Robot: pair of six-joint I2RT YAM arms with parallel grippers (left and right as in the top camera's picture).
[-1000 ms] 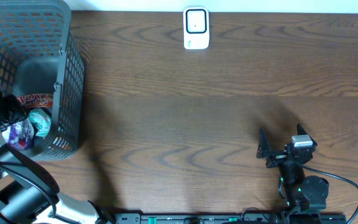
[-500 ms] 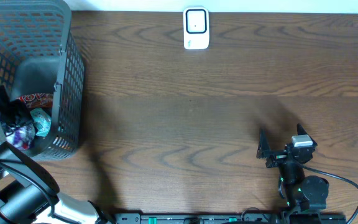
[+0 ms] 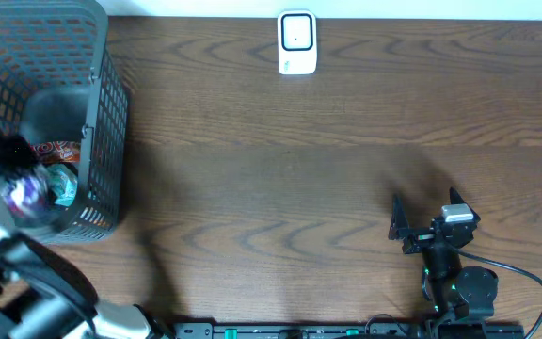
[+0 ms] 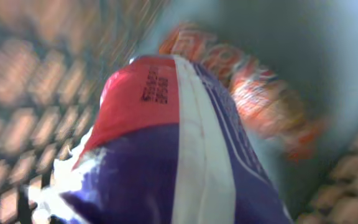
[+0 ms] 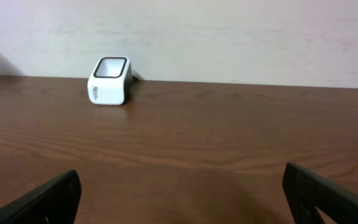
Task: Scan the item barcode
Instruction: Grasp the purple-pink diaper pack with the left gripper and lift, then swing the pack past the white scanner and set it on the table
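The item is a purple packet (image 4: 185,155) with a red end and a white stripe. It fills the left wrist view, pressed close to the camera, and its fingers are hidden. In the overhead view my left gripper (image 3: 12,169) is blurred inside the grey basket (image 3: 102,113), shut on the purple packet (image 3: 22,193). No barcode can be made out, only small black print on the red end. The white scanner (image 3: 297,42) stands at the table's far edge, also visible as the scanner (image 5: 110,81) from the right wrist. My right gripper (image 3: 426,217) rests open and empty near the front right.
An orange-red packet (image 3: 55,149) and a teal-and-white item (image 3: 62,184) lie in the basket beside the held one. The basket's mesh walls surround my left gripper. Brown table (image 3: 280,188) stretches between the basket, the scanner and my right arm.
My left gripper has closed on the purple packet, and arm and packet have shifted up in the basket, now blurred. The right arm has not moved.
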